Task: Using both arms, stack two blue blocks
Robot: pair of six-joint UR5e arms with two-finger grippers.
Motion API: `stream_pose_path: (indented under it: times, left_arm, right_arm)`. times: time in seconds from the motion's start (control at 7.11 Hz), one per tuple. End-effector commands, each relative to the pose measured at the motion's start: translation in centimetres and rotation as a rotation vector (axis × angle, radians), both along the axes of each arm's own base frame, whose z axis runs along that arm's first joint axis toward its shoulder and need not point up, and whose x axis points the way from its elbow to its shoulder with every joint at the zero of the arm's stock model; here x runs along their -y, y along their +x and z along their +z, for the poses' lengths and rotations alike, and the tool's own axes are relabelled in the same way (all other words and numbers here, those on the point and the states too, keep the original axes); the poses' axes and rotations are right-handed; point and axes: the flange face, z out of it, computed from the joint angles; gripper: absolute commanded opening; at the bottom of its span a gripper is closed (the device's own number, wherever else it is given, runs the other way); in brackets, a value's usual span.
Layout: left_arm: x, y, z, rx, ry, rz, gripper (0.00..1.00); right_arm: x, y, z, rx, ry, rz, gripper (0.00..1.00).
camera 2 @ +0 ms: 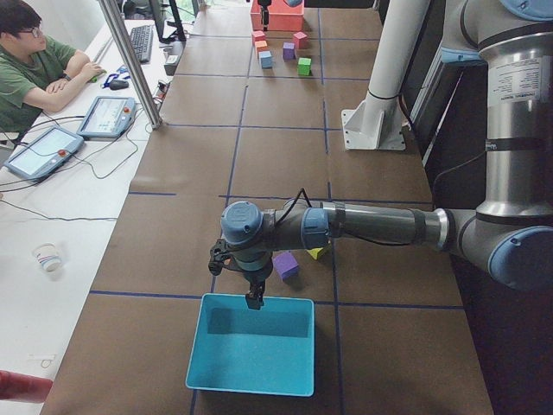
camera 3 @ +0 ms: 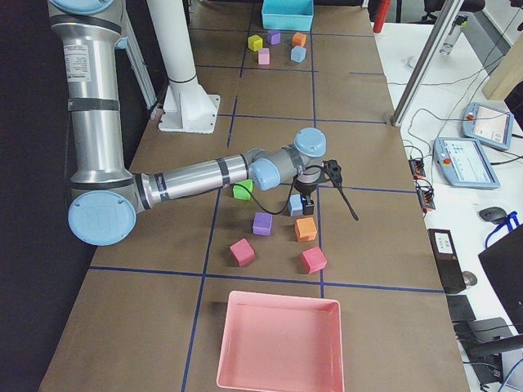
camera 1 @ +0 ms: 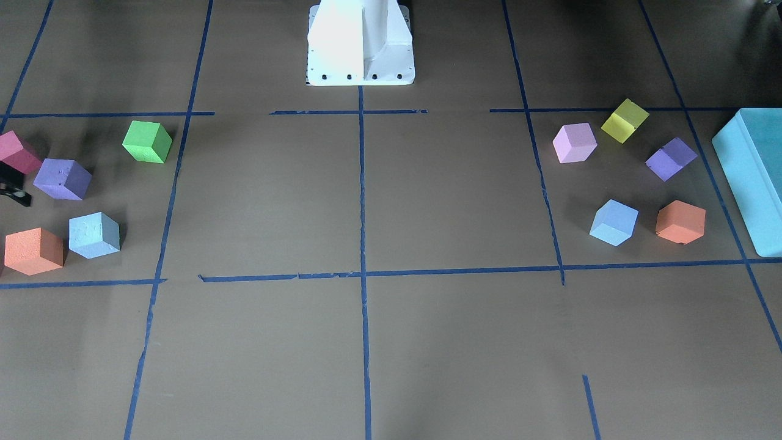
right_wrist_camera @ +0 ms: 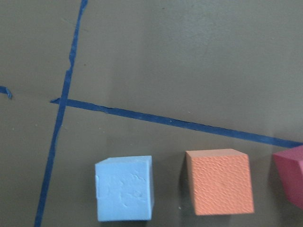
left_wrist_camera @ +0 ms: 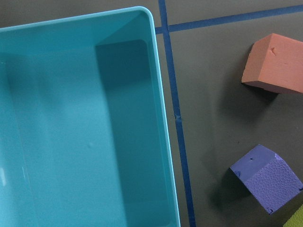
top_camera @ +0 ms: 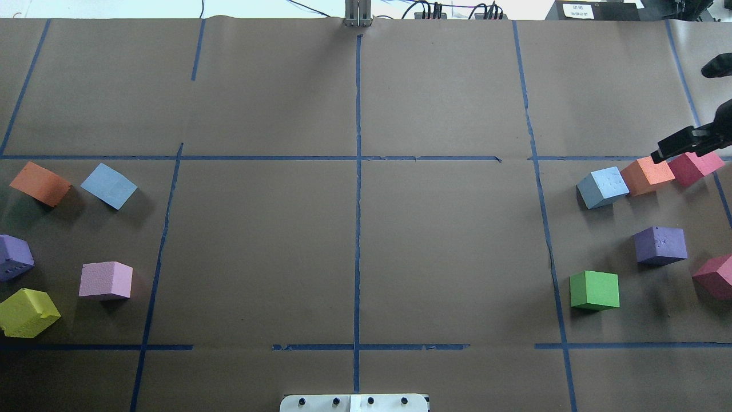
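Looks like the very start of the job: both blue blocks sit flat on the bench (top_camera: 257, 246) and well apart, one at each end. Nothing is lifted or stacked.

The right-side blue block (top_camera: 602, 187) is just beside an orange cube (top_camera: 647, 174), with a thin gap between them in the right wrist view. The left-side blue block (top_camera: 108, 186) sits near another orange cube (top_camera: 40, 183).

The right pincer (top_camera: 680, 146) hangs at the edge of the overhead view, above the orange and red cubes and a little off from its blue block. I only see part of it, so I can't tell how wide it's open, but it isn't holding a block.

The left pincer (camera 2: 253, 298) only shows in the side view, hovering over the rim of the teal box (camera 2: 251, 346). Can't tell its opening either. It has nothing in it as far as I can see.

My read: this is the approach step. The right arm needs to shift over its blue block, come straight down and close on the two free faces without nudging the orange neighbour. The left arm has further to travel, from the box across to its own block.
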Motion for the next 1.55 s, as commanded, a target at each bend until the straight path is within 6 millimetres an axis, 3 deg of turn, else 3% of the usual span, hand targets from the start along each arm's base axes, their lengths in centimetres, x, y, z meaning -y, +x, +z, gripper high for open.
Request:
stream_pose_path:
  times: [0.0, 0.14, 0.7, 0.99, 1.13, 1.41]
  left_arm:
    - [0.0, 0.0, 0.1, 0.0, -0.001, 0.0, 1.0]
    - [0.0, 0.0, 0.1, 0.0, -0.001, 0.0, 1.0]
    - [0.0, 0.0, 0.1, 0.0, -0.001, 0.0, 1.0]
    - [0.0, 0.0, 0.1, 0.0, -0.001, 0.0, 1.0]
    - [0.0, 0.1, 0.1, 0.0, -0.001, 0.001, 1.0]
    - [-0.1, 0.0, 0.1, 0.0, -0.003, 0.0, 1.0]
  right_arm:
    - [-0.3, -6.8, -0.2, -0.008, 0.025, 0.025, 1.0]
    - [-0.2, -7.5, 1.3, -0.001, 0.032, 0.019, 1.0]
    - [-1.0, -10.1, 3.4, -0.035, 0.021, -0.016, 1.0]
    - [-1.3, -11.4, 5.7, -0.08, 0.005, -0.026, 1.0]
    - [-1.4, -11.5, 5.9, -0.083, 0.002, -0.03, 0.96]
    - [-1.3, -11.9, 5.4, -0.078, 0.007, -0.033, 0.45]
